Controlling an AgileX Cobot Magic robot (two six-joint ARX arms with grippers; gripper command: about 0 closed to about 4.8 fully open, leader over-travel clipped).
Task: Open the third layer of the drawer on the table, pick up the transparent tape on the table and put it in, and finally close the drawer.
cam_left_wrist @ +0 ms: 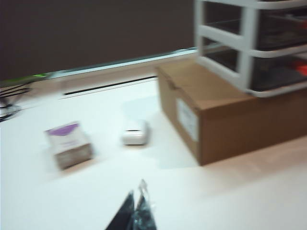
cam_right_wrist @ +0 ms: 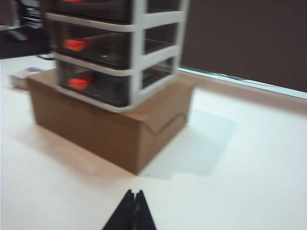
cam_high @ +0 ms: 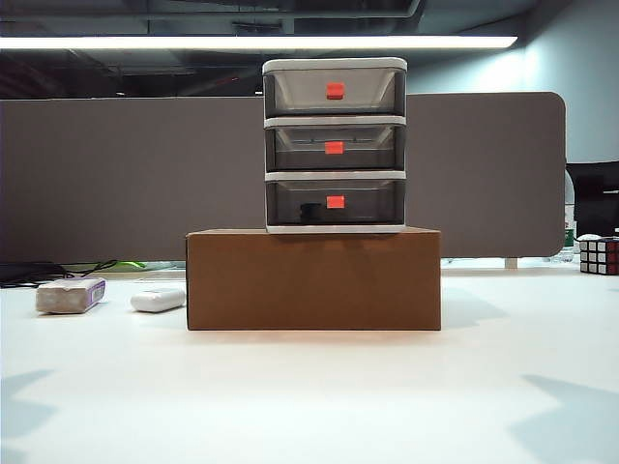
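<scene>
The small three-tier plastic drawer [cam_high: 335,145] with pale frame stands on a brown cardboard box [cam_high: 313,278] on the white table [cam_high: 309,396]. Its lowest smoky grey tray, the third layer [cam_high: 335,202], is pushed in, a dark piece showing inside. The transparent tape itself cannot be made out. The left gripper [cam_left_wrist: 135,211] and the right gripper [cam_right_wrist: 133,209] hang over the near table, the left most likely closed on something thin, the right shut and holding nothing.

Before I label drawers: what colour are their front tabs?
Red-orange tabs, clearest in the exterior view.
</scene>
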